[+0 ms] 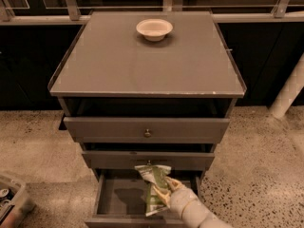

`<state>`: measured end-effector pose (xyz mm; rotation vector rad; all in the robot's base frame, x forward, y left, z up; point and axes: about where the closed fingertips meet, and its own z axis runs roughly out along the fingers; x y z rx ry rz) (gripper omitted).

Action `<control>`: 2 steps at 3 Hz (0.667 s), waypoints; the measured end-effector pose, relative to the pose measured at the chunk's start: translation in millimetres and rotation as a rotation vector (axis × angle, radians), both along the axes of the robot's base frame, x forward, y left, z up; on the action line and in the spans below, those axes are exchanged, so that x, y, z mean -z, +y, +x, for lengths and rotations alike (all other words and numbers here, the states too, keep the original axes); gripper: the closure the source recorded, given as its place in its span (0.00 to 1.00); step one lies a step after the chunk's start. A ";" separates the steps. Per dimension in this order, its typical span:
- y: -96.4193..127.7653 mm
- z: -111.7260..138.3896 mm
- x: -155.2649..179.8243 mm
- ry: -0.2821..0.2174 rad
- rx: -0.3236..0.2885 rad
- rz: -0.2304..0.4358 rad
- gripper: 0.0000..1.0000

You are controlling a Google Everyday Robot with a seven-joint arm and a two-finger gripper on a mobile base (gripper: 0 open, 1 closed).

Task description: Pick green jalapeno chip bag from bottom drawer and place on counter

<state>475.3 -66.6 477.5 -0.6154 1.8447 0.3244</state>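
Your claw is clamped on the green jalapeno chip bag. The bag hangs upright over the open bottom drawer, its top edge overlapping the middle drawer front. Your claw's tips show in front of it, and your arm is cut off at the lower edge. The table carries a white bowl.

Arm comes in over the bottom drawer's front right corner. Gripper above the drawer's right half, fingers clamped on the green chip bag.
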 end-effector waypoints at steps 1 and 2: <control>-10.7 -55.5 -30.4 -0.105 0.077 -0.013 1.00; -10.6 -55.5 -30.6 -0.105 0.076 -0.013 1.00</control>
